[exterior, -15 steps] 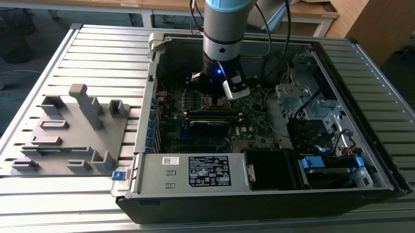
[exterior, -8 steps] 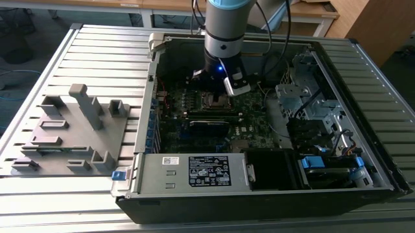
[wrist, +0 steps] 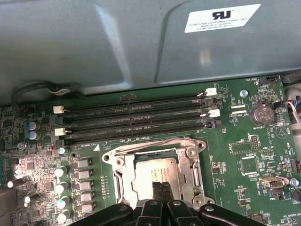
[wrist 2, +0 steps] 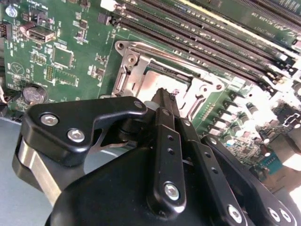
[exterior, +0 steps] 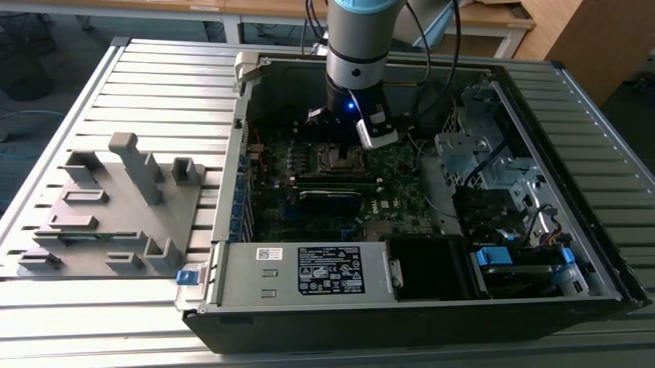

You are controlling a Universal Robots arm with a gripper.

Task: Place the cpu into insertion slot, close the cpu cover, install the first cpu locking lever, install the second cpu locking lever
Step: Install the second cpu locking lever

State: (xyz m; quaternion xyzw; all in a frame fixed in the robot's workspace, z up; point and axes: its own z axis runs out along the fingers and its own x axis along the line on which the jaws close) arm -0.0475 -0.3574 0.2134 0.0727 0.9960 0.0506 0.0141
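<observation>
One gripper (wrist: 161, 188) works here, its two black fingers pressed together with no gap between the tips in both wrist views, and it pinches nothing that can be made out. It hangs directly over the insertion slot (wrist: 157, 176), tips touching or just above the middle of the socket. The cpu (wrist: 153, 175) already lies flat in the slot, its dull silvery top showing inside the frame in the first wrist view. The cpu cover (wrist: 188, 165) appears to be down around the chip, a silver frame with its cut-out middle showing the metal top, though whether it is fully seated I cannot tell. A thin wire lever (wrist: 141, 147) runs along the socket edge that faces the memory slots (wrist: 136, 120), its long axis parallel to them; whether it is latched is hard to judge. So the socket lies straight beneath the fingers, with that lever on the far side of the socket, towards the memory slots and the case wall (wrist: 94, 42). In the exterior view the arm (exterior: 358, 54) stands upright inside the open computer case (exterior: 573, 84), over the motherboard (exterior: 409, 215) near the case's far wall, and hides part of the socket (exterior: 343, 157). In the second wrist view the gripper body (wrist 2: 155, 155) covers the near half of the socket.
</observation>
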